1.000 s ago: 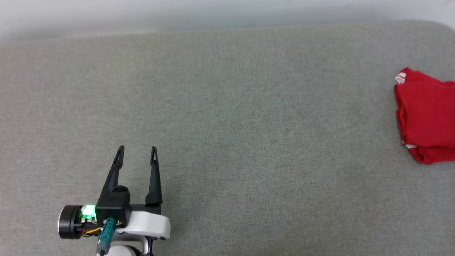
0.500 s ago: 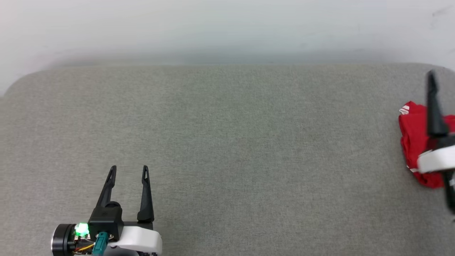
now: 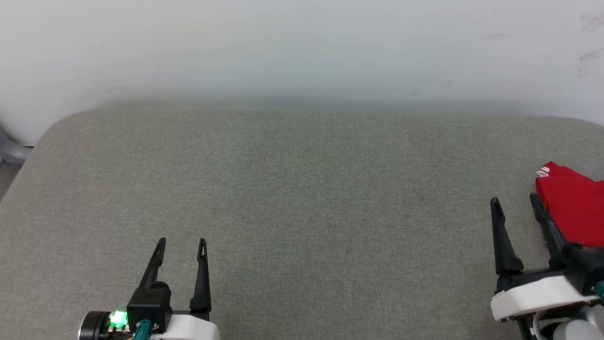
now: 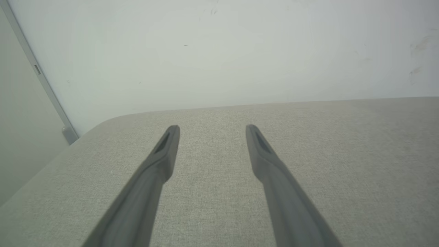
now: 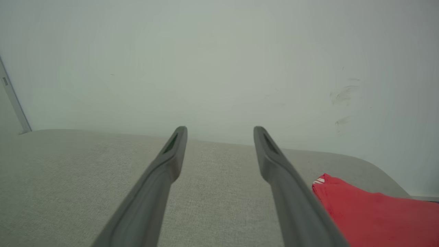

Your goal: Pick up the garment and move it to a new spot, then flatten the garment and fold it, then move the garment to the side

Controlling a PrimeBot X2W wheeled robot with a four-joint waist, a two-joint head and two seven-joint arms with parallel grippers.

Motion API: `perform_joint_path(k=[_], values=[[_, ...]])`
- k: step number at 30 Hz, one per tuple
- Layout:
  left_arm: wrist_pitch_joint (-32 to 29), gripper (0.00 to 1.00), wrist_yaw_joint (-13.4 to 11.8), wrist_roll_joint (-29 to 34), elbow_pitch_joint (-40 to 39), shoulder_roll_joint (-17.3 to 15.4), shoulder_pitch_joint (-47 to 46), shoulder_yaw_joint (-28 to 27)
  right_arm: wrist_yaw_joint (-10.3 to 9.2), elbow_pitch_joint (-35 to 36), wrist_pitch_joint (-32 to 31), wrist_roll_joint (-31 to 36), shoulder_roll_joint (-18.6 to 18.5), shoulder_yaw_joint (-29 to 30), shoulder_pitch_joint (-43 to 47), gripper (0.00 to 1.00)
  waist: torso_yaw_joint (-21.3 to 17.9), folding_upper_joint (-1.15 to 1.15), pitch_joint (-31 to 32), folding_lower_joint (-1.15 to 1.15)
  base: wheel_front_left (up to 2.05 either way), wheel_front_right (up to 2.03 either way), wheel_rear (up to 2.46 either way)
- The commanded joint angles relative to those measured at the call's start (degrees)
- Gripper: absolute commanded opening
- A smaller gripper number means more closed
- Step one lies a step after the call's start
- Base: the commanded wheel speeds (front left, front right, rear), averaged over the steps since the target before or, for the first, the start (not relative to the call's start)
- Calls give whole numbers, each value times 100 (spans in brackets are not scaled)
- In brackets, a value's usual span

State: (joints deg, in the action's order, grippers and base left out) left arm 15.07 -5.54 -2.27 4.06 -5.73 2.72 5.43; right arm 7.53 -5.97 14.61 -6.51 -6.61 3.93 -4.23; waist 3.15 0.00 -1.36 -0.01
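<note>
The garment [image 3: 573,208] is a folded red bundle with a bit of white striped trim, lying at the right edge of the grey padded table [image 3: 302,189]. In the right wrist view the garment [image 5: 370,214] lies just right of the fingers. My right gripper [image 3: 514,203] is open at the lower right, its right finger in front of the garment's left edge in the head view, nothing between the fingers. My left gripper [image 3: 181,243] stands open at the lower left over bare table, holding nothing. The left gripper [image 4: 212,128] and the right gripper [image 5: 221,130] both show spread fingers in their wrist views.
A pale wall [image 3: 302,47] rises right behind the table's far edge. The table's rounded left corner [image 3: 52,130] drops off toward a grey object [image 3: 12,151] at the far left. A wide stretch of bare fabric lies between the two grippers.
The head camera has tilted up, showing more wall. My right gripper has come into view and is still moving, well above the table, in front of the garment's left edge in the head view. The left gripper stays open at the lower left.
</note>
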Motion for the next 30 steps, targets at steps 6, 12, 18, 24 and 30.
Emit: perform_joint_path(k=[6, 12, 18, 24, 30], values=[[13, 100, 104, -37, 35, 11, 153, 28, -9, 141, 41, 70, 184, 66, 562, 100, -12, 0, 144, 1, 0, 0, 0], [13, 100, 191, -61, 8, 23, 202, 40, -9, 408, 45, 141, 308, 152, 948, 100, -5, 0, 228, 1, 0, 0, 0], [13, 100, 248, -61, -30, 26, 286, 22, -9, 575, 14, 148, 371, 160, 1160, 100, -7, 0, 288, 1, 0, 0, 0], [13, 100, 297, -46, -49, 35, 304, 12, -9, 592, -49, 76, 386, 172, 1243, 100, 18, 0, 318, 1, 0, 0, 0], [13, 100, 339, -68, -43, 50, 338, -7, -9, 559, -68, 2, 387, 146, 1266, 100, 23, 0, 337, 1, 0, 0, 0]])
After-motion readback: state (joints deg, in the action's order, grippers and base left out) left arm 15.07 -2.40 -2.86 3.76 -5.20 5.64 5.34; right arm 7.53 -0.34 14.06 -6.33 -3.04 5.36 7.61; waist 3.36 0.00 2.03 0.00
